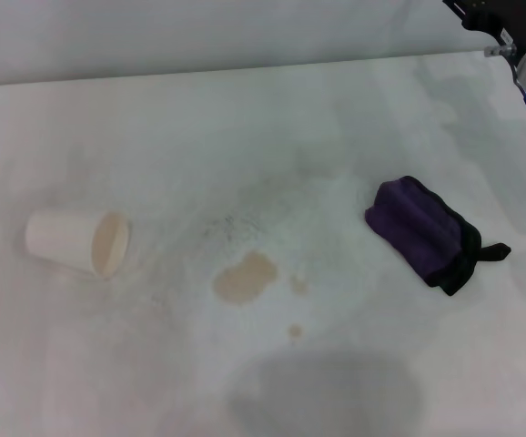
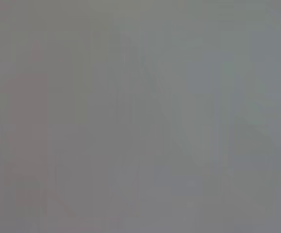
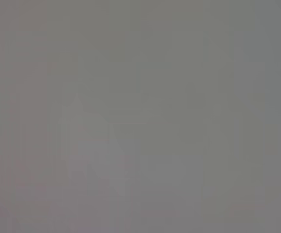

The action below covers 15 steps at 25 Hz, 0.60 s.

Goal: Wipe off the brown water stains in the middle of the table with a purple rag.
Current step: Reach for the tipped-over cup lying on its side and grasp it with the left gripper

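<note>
We see only the upper part of our right arm [image 1: 518, 41] at the far right corner of the table [image 1: 245, 118]; its gripper lies outside the head view, so we cannot tell how it stands; the left arm does not show at all, and both wrist views give us nothing but blank grey.

From that arm, the purple rag [image 1: 425, 233] lies nearer to us and a little toward the left, bunched and rolled, with its black loop [image 1: 492, 249] pointing away from the stains; the brown water stains [image 1: 245, 277] sit farther left again, well apart from the rag, one larger blotch with two small drops beside it; beyond them, farthest from the arm, a white paper cup [image 1: 74, 242] lies on its side with its mouth turned toward the blotch.

We judge that nothing has begun; the rag must first be taken. The risks, as we see them: with blind wrist views we would descend on the rag guided by the head view alone, and might pinch only the loop or a loose fold, so the cloth unrolls and drags; a wipe carried too far left could knock the cup rolling; too light a pass may smear the blotch or miss the small drops.
</note>
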Each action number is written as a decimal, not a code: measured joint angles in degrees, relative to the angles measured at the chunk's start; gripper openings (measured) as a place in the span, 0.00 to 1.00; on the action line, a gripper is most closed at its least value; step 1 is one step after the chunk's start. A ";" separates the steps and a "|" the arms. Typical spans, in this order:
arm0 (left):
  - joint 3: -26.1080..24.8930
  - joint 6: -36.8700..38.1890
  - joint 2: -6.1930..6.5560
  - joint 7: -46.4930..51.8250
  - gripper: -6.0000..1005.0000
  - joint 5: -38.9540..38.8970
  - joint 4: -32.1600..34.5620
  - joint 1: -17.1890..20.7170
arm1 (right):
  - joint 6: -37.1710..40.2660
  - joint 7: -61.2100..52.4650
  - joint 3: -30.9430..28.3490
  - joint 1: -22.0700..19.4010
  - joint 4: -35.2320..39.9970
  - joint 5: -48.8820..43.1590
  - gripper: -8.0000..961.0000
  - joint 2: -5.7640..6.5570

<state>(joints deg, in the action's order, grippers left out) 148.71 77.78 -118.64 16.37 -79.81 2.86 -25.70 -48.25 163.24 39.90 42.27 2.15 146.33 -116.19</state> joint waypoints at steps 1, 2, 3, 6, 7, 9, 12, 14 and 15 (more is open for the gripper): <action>0.00 0.00 0.00 0.04 0.88 0.00 -0.10 0.06 | -0.06 -0.02 0.00 -0.10 -0.07 0.00 0.91 0.00; 0.00 0.00 0.00 0.04 0.88 0.00 -0.10 0.06 | -0.13 -0.03 0.00 -0.19 -0.14 0.01 0.91 0.00; 0.01 0.00 -0.08 0.26 0.88 0.00 -0.02 0.30 | -0.24 -0.03 0.00 -0.31 -0.21 0.01 0.91 0.00; 0.00 0.00 -0.25 0.82 0.88 0.00 0.29 0.77 | -0.40 -0.04 0.02 -0.84 -0.29 0.03 0.91 0.00; 0.01 0.00 -0.26 0.87 0.88 0.00 0.32 0.81 | -0.53 -0.06 0.03 -1.10 -0.29 0.05 0.91 0.00; 0.05 0.01 -0.28 0.88 0.88 -0.01 0.36 0.84 | -1.10 -0.10 0.06 -1.68 -0.30 0.08 0.91 0.00; 0.13 0.00 -0.37 0.89 0.88 -0.01 0.42 0.84 | -1.81 -0.13 0.38 -2.28 -0.49 -0.05 0.91 0.00; 0.19 0.01 -0.48 2.49 0.88 0.05 0.57 0.94 | -1.89 -0.17 0.63 -2.65 -0.70 -0.24 0.91 0.00; 0.19 0.01 -0.48 2.49 0.88 0.05 0.57 0.94 | -2.05 -0.18 0.75 -2.93 -0.92 -0.29 0.91 0.00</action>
<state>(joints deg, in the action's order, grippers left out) 148.90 77.78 -119.12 18.86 -79.76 3.43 -24.76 -50.29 163.06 40.66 39.35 1.23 146.03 -116.19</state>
